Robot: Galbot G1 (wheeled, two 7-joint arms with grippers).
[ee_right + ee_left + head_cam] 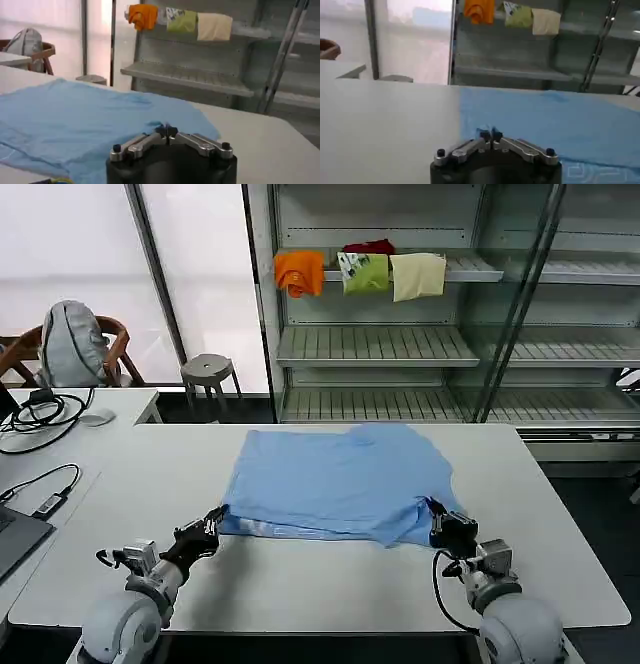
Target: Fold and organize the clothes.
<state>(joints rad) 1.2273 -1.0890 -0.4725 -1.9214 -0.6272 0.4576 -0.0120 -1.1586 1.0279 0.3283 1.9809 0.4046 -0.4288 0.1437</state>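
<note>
A light sky-blue T-shirt lies spread on the white table, its near edge doubled over. My left gripper sits at the shirt's near left corner, and its jaws are shut with a pinch of blue cloth between the tips. My right gripper is at the near right corner, also shut on a small fold of the cloth. From each wrist the T-shirt stretches away flat over the table. White lettering shows on the near edge.
Behind the table stands a metal shelf rack holding orange, green and cream folded garments. A grey stool stands beyond the far edge. Cables and a laptop lie at the left.
</note>
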